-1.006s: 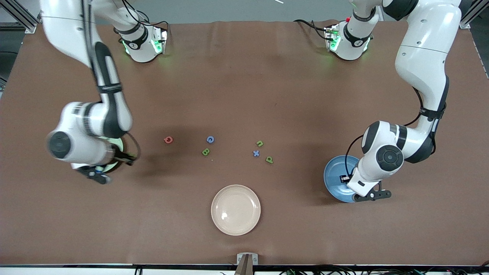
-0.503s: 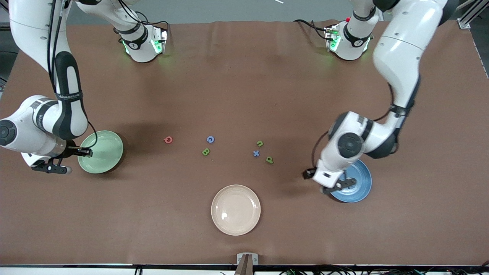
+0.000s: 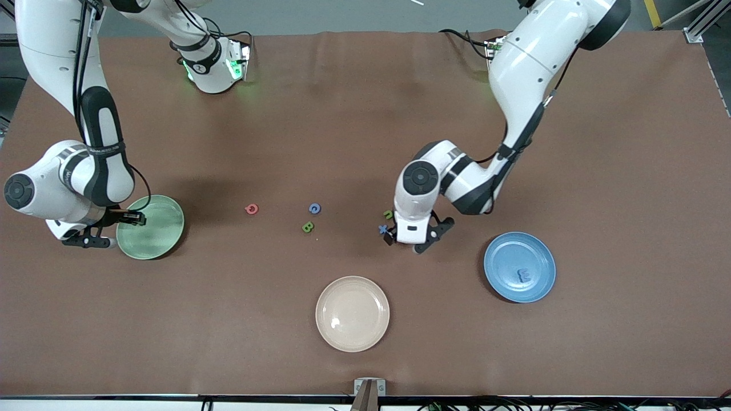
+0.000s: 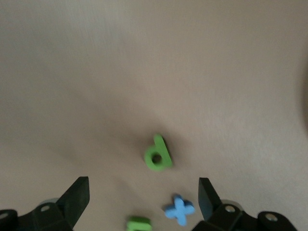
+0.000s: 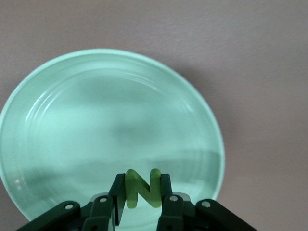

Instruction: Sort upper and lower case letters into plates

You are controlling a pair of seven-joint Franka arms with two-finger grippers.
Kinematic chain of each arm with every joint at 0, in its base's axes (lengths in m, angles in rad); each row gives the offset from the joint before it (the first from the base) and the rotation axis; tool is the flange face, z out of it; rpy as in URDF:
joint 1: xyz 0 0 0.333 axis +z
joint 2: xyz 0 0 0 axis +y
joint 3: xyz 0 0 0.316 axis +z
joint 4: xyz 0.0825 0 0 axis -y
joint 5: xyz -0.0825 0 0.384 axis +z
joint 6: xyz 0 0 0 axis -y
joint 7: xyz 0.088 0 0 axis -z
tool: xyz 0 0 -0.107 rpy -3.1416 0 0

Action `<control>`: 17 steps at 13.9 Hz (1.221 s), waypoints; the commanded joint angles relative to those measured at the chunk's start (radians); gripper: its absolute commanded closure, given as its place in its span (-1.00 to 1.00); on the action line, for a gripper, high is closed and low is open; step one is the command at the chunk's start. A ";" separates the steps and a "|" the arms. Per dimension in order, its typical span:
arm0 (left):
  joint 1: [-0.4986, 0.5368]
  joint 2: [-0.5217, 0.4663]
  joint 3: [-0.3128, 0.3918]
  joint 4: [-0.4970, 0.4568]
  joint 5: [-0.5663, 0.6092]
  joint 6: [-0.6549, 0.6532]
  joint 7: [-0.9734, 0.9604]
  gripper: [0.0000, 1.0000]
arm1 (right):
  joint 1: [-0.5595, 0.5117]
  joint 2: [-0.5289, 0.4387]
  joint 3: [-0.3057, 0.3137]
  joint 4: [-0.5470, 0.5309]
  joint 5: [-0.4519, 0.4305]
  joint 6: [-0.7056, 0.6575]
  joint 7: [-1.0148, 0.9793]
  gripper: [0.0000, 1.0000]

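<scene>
My right gripper (image 3: 135, 217) is shut on a green capital N (image 5: 142, 187), low over the rim of the pale green plate (image 3: 157, 231), whose bowl (image 5: 96, 120) holds nothing. My left gripper (image 3: 408, 237) hangs open over three small letters: a green p (image 4: 158, 154), a blue x (image 4: 179, 210) close to one finger, and a green n (image 4: 139, 224) between the fingers (image 4: 77, 197). The blue plate (image 3: 505, 257) holds one blue letter (image 3: 522, 275). On the table lie a red letter (image 3: 251, 209), a blue C (image 3: 314, 208) and a green B (image 3: 308, 227).
A cream-beige plate (image 3: 352, 337) with nothing in it sits nearest the front camera, midway along the table. The brown mat (image 3: 342, 114) covers the whole table. Both arm bases stand at the table's back edge.
My left gripper has opened, left a blue letter in the blue plate and swung over to the x, n and p. My right gripper came down over the green plate's rim and is still moving.
</scene>
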 commanded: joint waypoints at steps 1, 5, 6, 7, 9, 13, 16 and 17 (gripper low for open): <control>-0.016 0.046 0.013 0.032 0.012 0.040 -0.145 -0.86 | -0.008 0.000 0.017 -0.035 0.034 0.046 -0.029 0.62; -0.018 0.060 0.024 0.035 0.012 0.055 -0.196 -0.51 | 0.001 -0.011 0.018 -0.026 0.034 0.030 -0.017 -0.99; -0.018 0.058 0.034 0.037 0.011 0.055 -0.201 -0.50 | 0.011 -0.028 0.018 -0.020 0.034 0.000 -0.013 -1.00; -0.018 0.060 0.039 0.037 0.012 0.055 -0.202 -0.47 | 0.018 -0.049 0.018 0.000 0.032 -0.046 -0.013 -1.00; -0.018 0.071 0.042 0.037 0.012 0.055 -0.199 -0.25 | 0.066 -0.080 0.018 0.029 0.032 -0.109 0.009 -1.00; -0.016 0.072 0.042 0.040 0.012 0.055 -0.192 0.84 | 0.230 -0.115 0.018 0.019 0.032 -0.111 0.176 -1.00; 0.002 0.033 0.086 0.037 0.098 0.038 -0.152 1.00 | 0.348 -0.109 0.020 0.013 0.034 -0.102 0.328 -1.00; 0.037 0.017 0.090 0.037 0.123 0.017 -0.124 1.00 | 0.374 -0.109 0.020 0.002 0.038 -0.086 0.351 -1.00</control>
